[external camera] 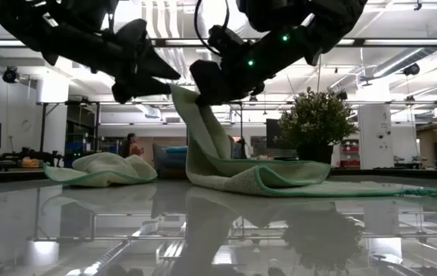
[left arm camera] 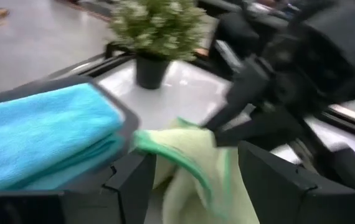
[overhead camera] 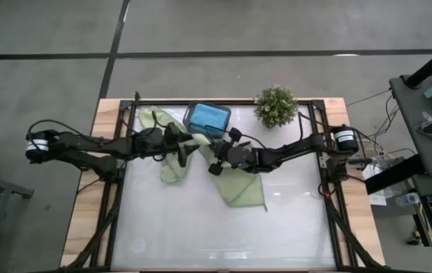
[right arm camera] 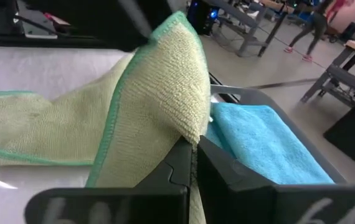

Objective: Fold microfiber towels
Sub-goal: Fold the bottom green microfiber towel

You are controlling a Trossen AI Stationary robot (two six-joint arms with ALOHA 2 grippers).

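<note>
While the right pincer (overhead camera: pixel 214 165) pinches a green towel (overhead camera: pixel 240 188), the left pincer (overhead camera: pixel 188 145) seems spread.

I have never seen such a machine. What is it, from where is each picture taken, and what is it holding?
It is a robot with two dark arms over a table. One picture looks down from above, one looks level across the table, and two come from cameras on the wrists. The right gripper is shut on a light green towel, lifting one edge. The left gripper is open beside that edge. A second green towel lies crumpled farther back. A blue towel sits folded in a grey tray, near a small potted plant.
</note>
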